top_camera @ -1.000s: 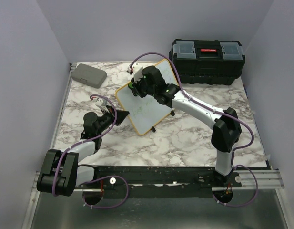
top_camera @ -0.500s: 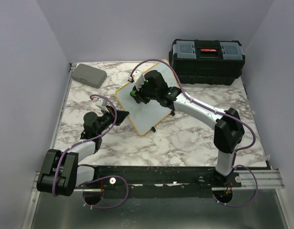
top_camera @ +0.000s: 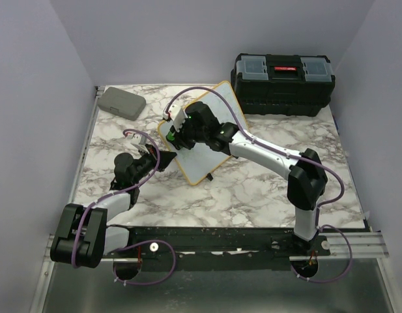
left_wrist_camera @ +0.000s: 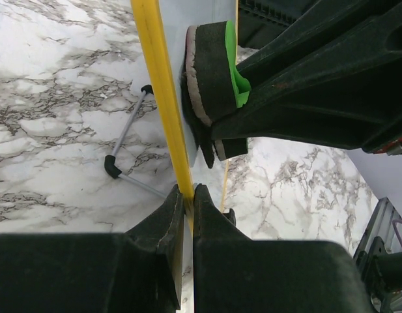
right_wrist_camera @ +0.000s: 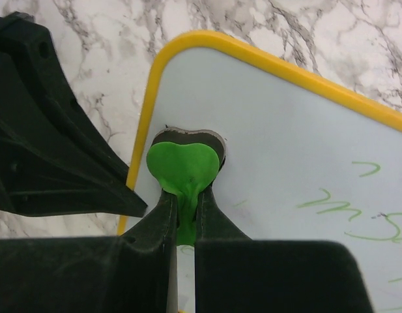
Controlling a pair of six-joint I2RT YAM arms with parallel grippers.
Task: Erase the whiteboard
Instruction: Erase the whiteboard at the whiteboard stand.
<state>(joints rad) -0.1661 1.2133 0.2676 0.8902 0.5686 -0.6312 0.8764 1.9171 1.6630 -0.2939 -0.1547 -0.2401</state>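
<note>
Left gripper (left_wrist_camera: 187, 192) pinches the whiteboard (top_camera: 202, 160) by its yellow edge, upright on the worktop (top_camera: 253, 189). Right gripper (right_wrist_camera: 185, 195), clamped on the green eraser (right_wrist_camera: 183, 163), presses the board's corner. Green writing (right_wrist_camera: 331, 205) is left to wipe.

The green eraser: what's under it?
The whiteboard, which the eraser presses against, pinched by the left gripper. Green writing shows nearby; any beneath is covered.
</note>
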